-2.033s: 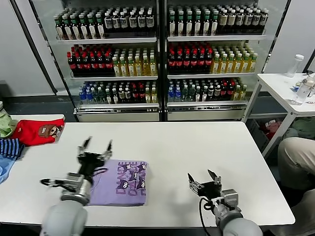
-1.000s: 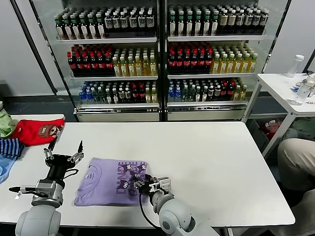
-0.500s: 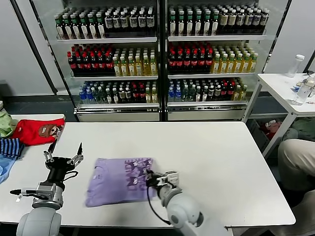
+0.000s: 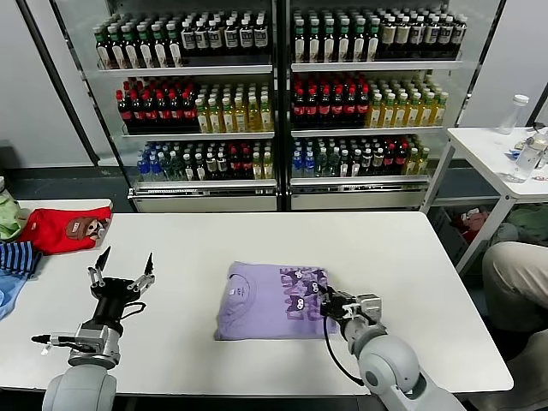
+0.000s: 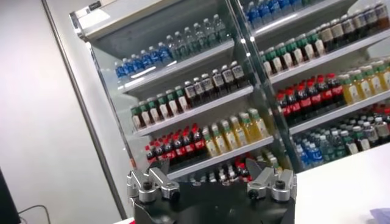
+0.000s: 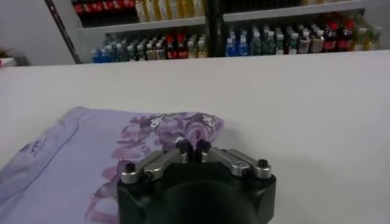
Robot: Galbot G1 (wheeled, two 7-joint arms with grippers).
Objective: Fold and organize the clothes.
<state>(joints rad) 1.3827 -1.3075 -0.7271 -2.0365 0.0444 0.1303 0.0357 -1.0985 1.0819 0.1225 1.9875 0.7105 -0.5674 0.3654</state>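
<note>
Pinching soft folded lavender T-shirt (image 4: 274, 300), right pincer (image 4: 330, 301).

Counts:
- folded purple T-shirt (image 4: 274, 301): 1, mid surface (image 4: 257, 235), nearer front edge
- tools: 2, left tool (image 4: 121, 276) near left front edge, right tool (image 4: 330, 301) at shirt's right edge
- surfaces: 2, main one plus small side table (image 4: 488, 145) at right
- fridge doors (image 4: 274, 103): 2, each with 3 bottle shelves in view; bottles too many to count
- clothes at left edge: red garment (image 4: 64, 229) 1, striped blue one (image 4: 17, 257) 1, green one (image 4: 8, 218) 1
- clear bottles (image 4: 513, 114) on side table: 2
</note>
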